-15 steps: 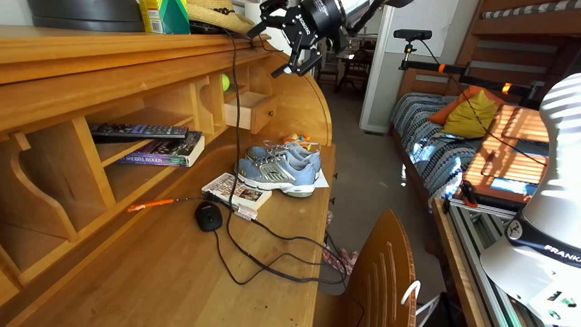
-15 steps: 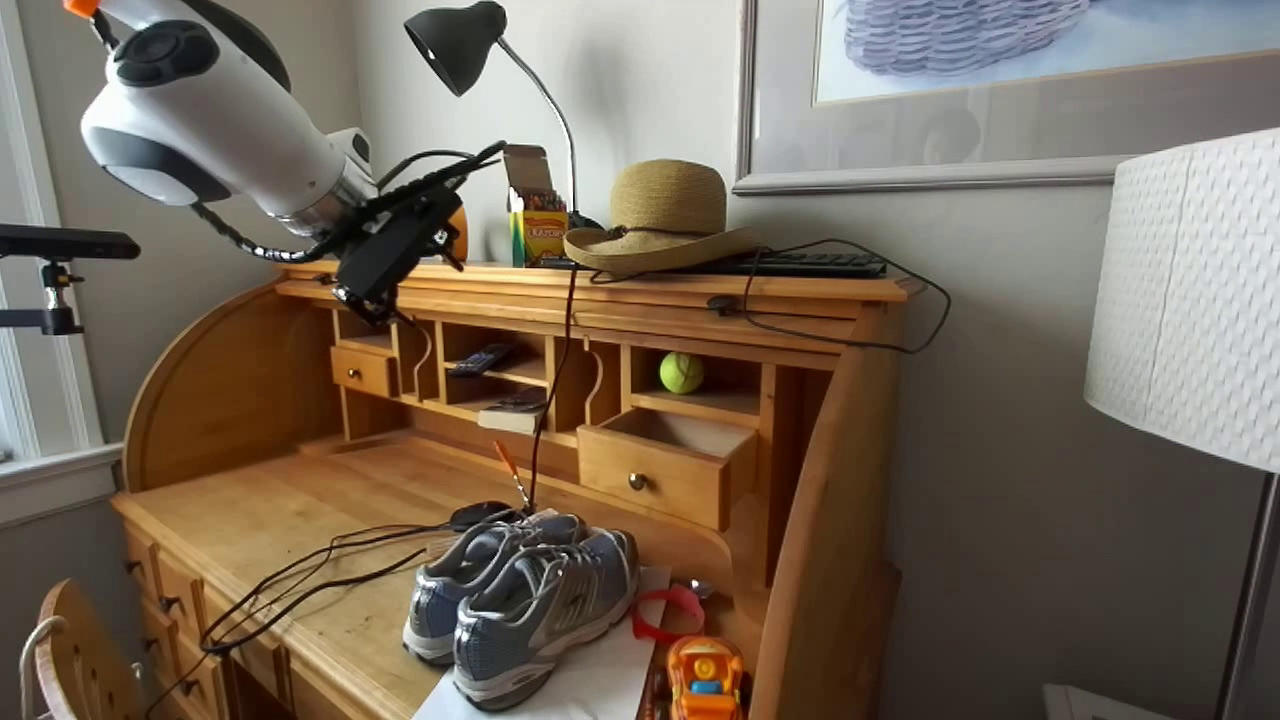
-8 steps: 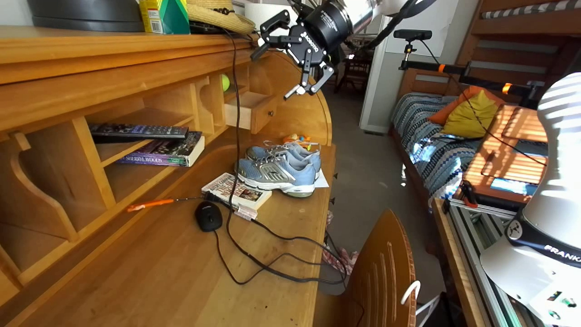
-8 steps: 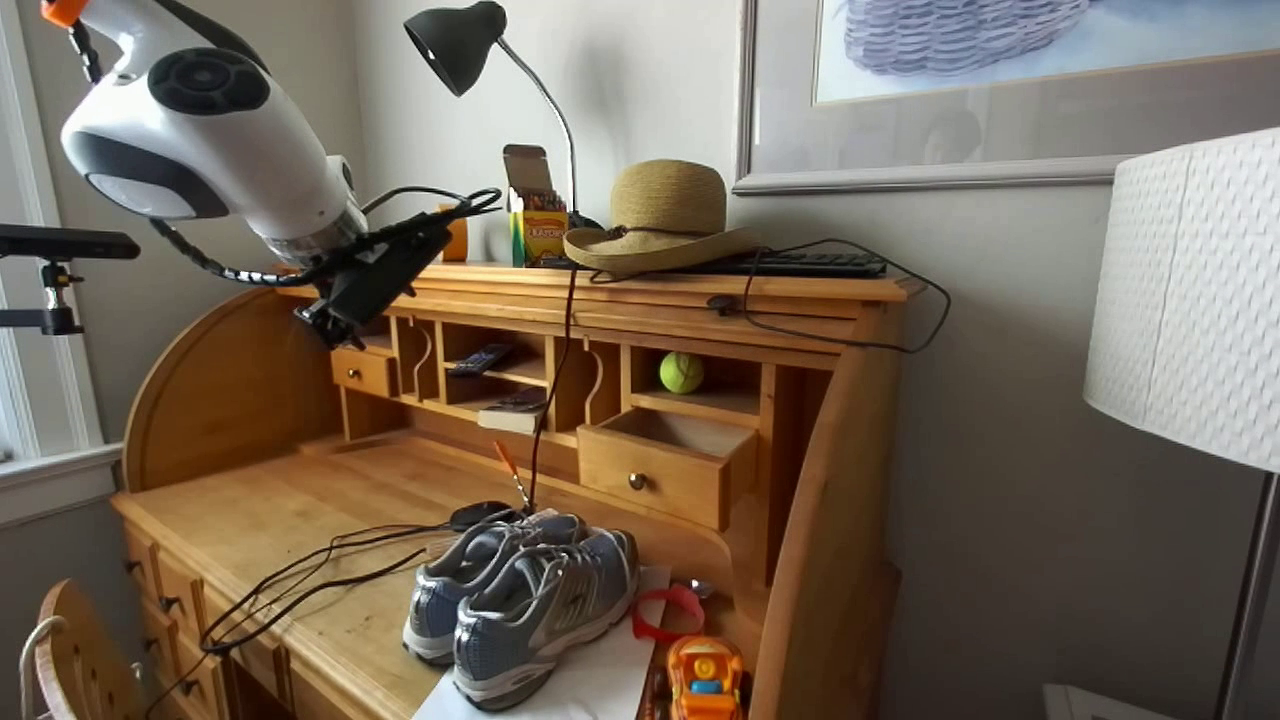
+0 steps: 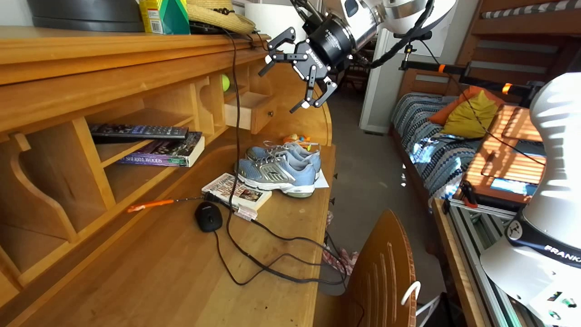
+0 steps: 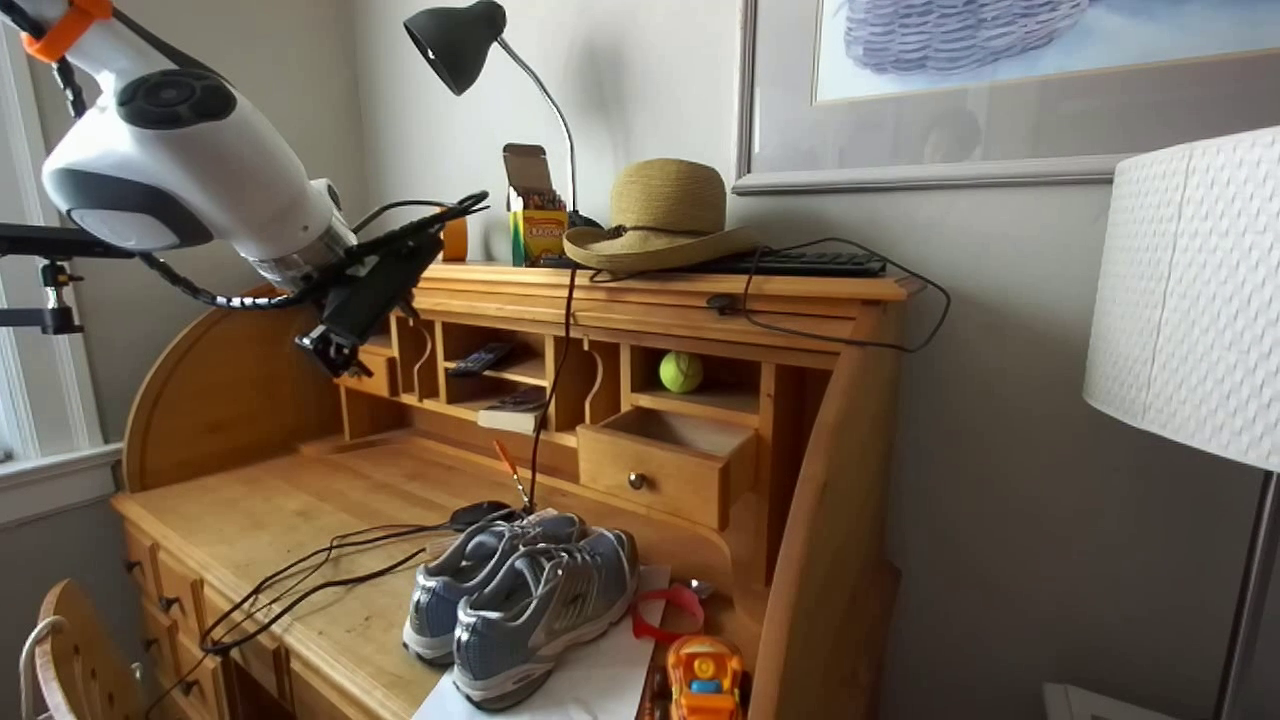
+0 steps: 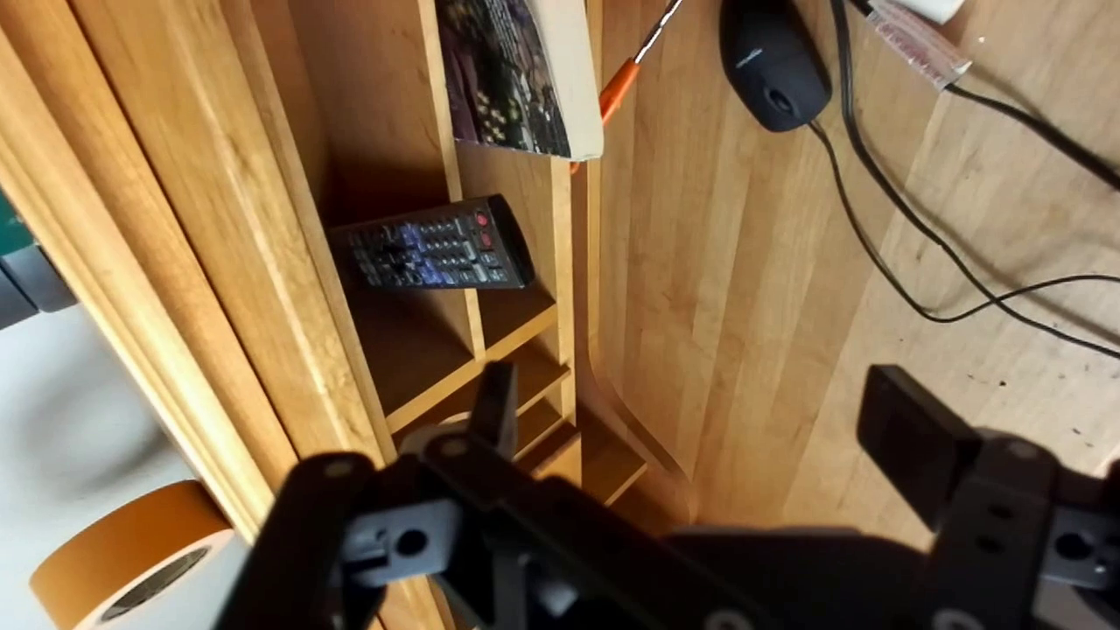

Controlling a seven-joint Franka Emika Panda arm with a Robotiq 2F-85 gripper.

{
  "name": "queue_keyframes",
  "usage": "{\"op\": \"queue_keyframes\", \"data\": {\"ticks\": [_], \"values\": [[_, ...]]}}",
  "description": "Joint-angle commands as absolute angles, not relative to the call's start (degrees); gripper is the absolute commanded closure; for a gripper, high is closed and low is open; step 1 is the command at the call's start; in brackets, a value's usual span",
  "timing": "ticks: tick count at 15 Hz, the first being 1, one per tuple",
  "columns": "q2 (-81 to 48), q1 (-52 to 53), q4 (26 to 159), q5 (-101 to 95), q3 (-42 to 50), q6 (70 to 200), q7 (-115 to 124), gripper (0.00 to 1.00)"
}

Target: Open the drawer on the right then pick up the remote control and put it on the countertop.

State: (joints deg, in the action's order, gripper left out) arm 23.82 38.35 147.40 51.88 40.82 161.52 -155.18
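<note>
The dark remote control [image 5: 140, 131] lies on a cubby shelf of the desk, above a book; it also shows in an exterior view [image 6: 482, 358] and the wrist view [image 7: 437, 249]. The right drawer [image 6: 655, 475] stands pulled out below the tennis ball; it also shows in an exterior view [image 5: 261, 113]. The honey-coloured wooden countertop [image 5: 159, 272] spreads in front of the cubbies. My gripper [image 5: 282, 87] is open and empty in the air, above the countertop and out in front of the cubbies. In the wrist view its fingers [image 7: 910, 437] are wide apart with nothing between them.
Blue running shoes [image 5: 279, 170], a paperback [image 5: 238, 190], a mouse [image 5: 209, 216] with cables and an orange-handled tool [image 5: 152, 205] lie on the countertop. A cable [image 5: 236, 113] hangs down before the cubbies. The shelf top holds a straw hat [image 6: 668, 215], crayons [image 6: 545, 235] and a lamp [image 6: 455, 45].
My open gripper has moved lower, away from the desk's upper shelf edge. The remote, the open drawer and the other objects have not moved.
</note>
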Motion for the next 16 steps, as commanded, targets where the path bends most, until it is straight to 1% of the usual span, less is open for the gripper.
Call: {"op": "queue_keyframes", "data": {"ticks": [1, 5, 8, 9, 10, 11, 13, 14, 15, 16], "values": [[23.8, 38.2, 147.3, 51.9, 40.6, 161.5, -155.1, 0.00], [23.7, 37.8, 147.2, 51.9, 40.1, 161.5, -155.0, 0.00], [23.6, 44.6, 148.6, 60.5, 42.0, 171.4, -159.2, 0.00], [25.6, 48.6, 149.6, 58.6, 43.6, 175.7, -155.6, 0.00], [24.5, 51.2, 149.4, 64.7, 44.3, 178.6, -160.7, 0.00], [26.0, 55.5, 150.1, 61.4, 46.0, 183.3, -156.5, 0.00], [27.0, 64.5, 150.1, 66.1, 50.4, 190.3, -161.9, 0.00], [27.7, 68.8, 151.0, 59.7, 53.0, 194.0, -155.7, 0.00], [28.1, 73.3, 150.6, 61.6, 55.7, 197.4, -157.6, 0.00], [28.3, 77.9, 151.1, 58.1, 58.7, 202.1, -154.6, 0.00]]}}
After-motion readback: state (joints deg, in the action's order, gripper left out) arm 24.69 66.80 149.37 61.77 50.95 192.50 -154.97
